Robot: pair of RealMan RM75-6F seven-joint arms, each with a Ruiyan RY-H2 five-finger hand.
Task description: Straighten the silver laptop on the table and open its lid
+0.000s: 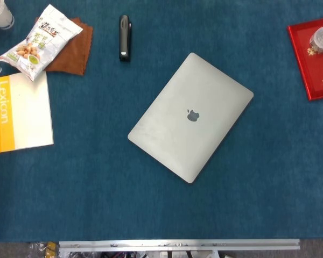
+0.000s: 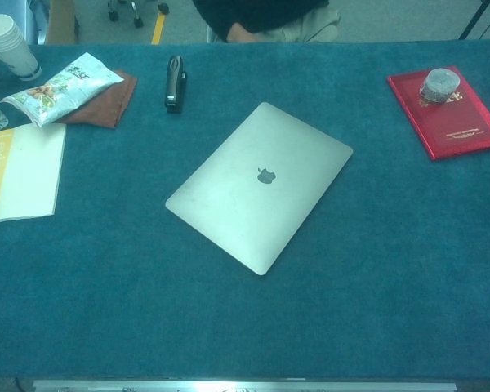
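**Inspector:** Report the position of the task's thing.

**Operator:** The silver laptop (image 1: 191, 117) lies flat near the middle of the surface (image 1: 151, 204), which is covered in a blue cloth. Its lid is closed, with the logo facing up. It sits skewed: its edges run diagonally to the surface's near edge, one corner pointing toward me and the opposite corner pointing away. The chest view confirms this (image 2: 260, 186).

**Inspector:** State of your robot hands?

**Operator:** I cannot tell. Neither my left robot hand nor my right robot hand appears in the head view or the chest view, so whether they are spread or pressed together is not shown. Nothing touches the laptop.

**Inspector:** Other items on the surface?

**Operator:** A black stapler (image 1: 124, 37) lies beyond the laptop's far-left side, apart from it. At the far left, a snack bag (image 1: 40, 42) rests partly on a brown cloth (image 1: 72, 51). Just nearer to me is a white booklet (image 1: 22, 112) with a yellow strip marked "Lexicon". A stack of white paper cups (image 2: 8, 45) stands at the far-left corner. At the far right, a red book (image 1: 315, 59) carries a small clear-lidded container (image 1: 321, 37) on its cover. All are well apart from the laptop.

**Inspector:** Anything past the surface?

**Operator:** In the chest view, a person in dark clothing (image 2: 261, 16) is at the far edge.
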